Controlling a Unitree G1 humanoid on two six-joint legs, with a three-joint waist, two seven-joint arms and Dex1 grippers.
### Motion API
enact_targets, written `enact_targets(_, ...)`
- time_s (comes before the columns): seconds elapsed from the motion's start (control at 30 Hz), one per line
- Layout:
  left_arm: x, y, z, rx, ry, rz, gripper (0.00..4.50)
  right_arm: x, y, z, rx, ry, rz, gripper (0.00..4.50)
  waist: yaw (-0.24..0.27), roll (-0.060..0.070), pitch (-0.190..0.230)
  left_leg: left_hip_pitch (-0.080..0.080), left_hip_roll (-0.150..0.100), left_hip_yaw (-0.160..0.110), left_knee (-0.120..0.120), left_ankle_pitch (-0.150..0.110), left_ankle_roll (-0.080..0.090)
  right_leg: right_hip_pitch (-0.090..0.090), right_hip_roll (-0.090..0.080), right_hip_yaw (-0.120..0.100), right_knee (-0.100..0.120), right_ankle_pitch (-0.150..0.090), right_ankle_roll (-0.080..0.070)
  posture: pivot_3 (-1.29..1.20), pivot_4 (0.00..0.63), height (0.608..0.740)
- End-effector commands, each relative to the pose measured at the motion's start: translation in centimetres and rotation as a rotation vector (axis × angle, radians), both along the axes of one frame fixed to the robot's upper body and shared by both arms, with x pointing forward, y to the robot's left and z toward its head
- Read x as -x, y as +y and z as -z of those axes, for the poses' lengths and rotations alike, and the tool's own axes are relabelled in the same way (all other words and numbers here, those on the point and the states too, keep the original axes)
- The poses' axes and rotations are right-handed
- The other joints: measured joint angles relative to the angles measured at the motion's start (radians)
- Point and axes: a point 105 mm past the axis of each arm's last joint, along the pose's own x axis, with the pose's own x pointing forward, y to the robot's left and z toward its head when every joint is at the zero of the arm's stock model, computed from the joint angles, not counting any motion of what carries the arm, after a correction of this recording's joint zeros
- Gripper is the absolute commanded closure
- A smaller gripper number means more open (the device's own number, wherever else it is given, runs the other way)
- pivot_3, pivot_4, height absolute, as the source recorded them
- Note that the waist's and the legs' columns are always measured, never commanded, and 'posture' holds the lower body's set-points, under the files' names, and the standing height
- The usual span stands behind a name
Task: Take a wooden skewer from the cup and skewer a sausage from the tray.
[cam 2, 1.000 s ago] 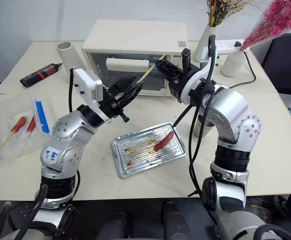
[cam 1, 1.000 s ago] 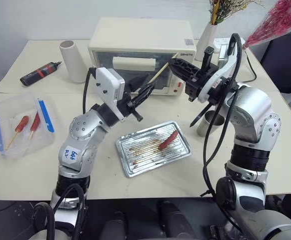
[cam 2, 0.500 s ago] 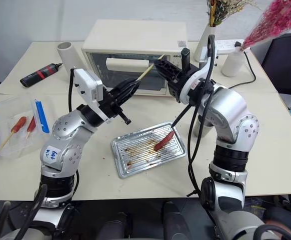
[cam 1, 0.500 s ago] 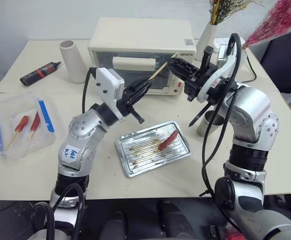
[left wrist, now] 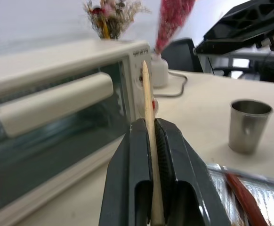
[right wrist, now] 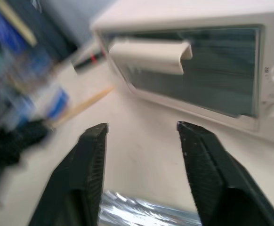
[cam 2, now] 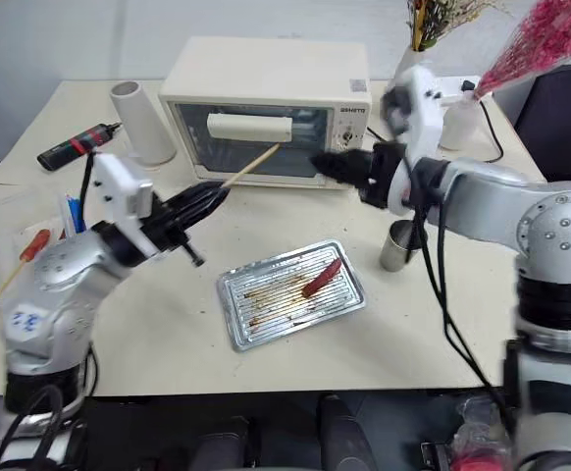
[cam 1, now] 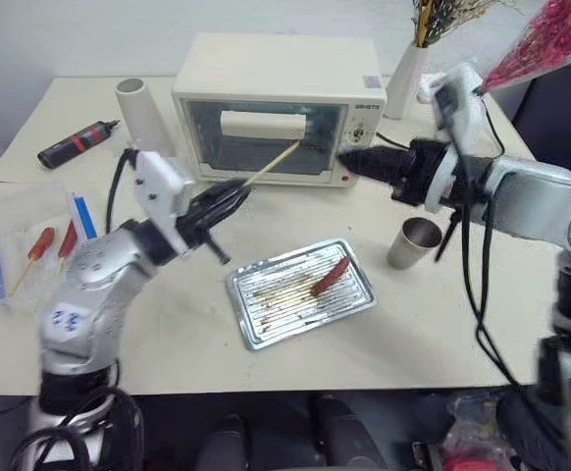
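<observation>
Left gripper (cam 1: 229,199) clamps the wooden skewer (cam 1: 271,166); right gripper (right wrist: 141,141) gapes empty (clear of the tray (cam 1: 266,329)).

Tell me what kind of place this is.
Probably a lab or office set up as a mock kitchen: a white toaster oven and a greasy baking tray sit on plain tables, with an office chair behind.

A pale beige table (cam 1: 442,334) stood against a plain light wall (cam 1: 70,34). At two o'clock, what looked like a dark chair (cam 1: 560,113) sat beside it.
</observation>
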Motion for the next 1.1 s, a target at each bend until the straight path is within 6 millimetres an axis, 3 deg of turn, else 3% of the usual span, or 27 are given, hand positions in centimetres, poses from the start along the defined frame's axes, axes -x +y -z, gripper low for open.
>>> enact_targets(0.03, 2.7, 0.6, -0.5, -0.047, 0.030, 0.084, 4.50, 0.6, 0.6, 2.3, 0.295, -0.184, -0.227, 0.80, 0.002, 0.000, 0.000, 0.000, 0.000, 0.000, 0.000, 0.000, 0.000, 0.000, 0.000, -0.001, -0.001, 0.000, 0.000, 0.00, 0.150, 0.740)
enact_targets(0.07, 3.4, 1.0, 0.0, -0.076, 0.067, 0.100, 4.50, 0.4, 0.4, 3.2, 0.373, -0.224, -0.296, 0.51, 0.001, 0.000, 0.000, 0.000, -0.001, 0.001, 0.000, 0.000, 0.000, 0.000, 0.000, -0.001, 0.000, 0.000, 0.000, 0.00, 0.150, 0.740)
enact_targets(0.3, 7.1, 2.0, 2.0, -0.199, 0.226, 0.174, 4.50, -1.0, -0.1, 7.4, 0.723, -0.392, -0.660, 0.51, 0.000, 0.000, 0.000, 0.001, -0.002, 0.002, 0.002, 0.000, 0.000, 0.001, -0.002, 0.000, 0.001, 0.000, 0.001, 0.00, 0.150, 0.740)
enact_targets(0.5, 7.8, 1.9, 1.7, -0.204, 0.230, 0.156, 4.50, -1.9, 0.3, 9.9, 0.864, -0.476, -0.844, 0.51, 0.001, 0.000, 0.001, 0.002, -0.002, 0.000, 0.002, 0.001, -0.001, 0.002, -0.003, -0.001, 0.003, 0.000, 0.000, 0.00, 0.150, 0.740)
enact_targets(1.03, 8.0, 2.0, 1.5, -0.202, 0.230, 0.137, 4.50, -2.8, 1.2, 12.6, 0.900, -0.454, -0.932, 0.51, -0.004, 0.000, 0.001, 0.004, -0.003, -0.002, 0.002, 0.002, -0.005, 0.002, -0.004, -0.002, 0.009, 0.000, -0.001, 0.00, 0.150, 0.740)
enact_targets(1.1, 7.9, 2.0, 1.4, -0.203, 0.227, 0.137, 4.50, -2.8, 1.2, 12.7, 0.902, -0.448, -0.938, 0.91, -0.004, 0.000, 0.001, 0.005, -0.003, -0.002, 0.002, 0.003, -0.006, 0.002, -0.003, -0.002, 0.011, -0.001, -0.002, 0.00, 0.150, 0.740)
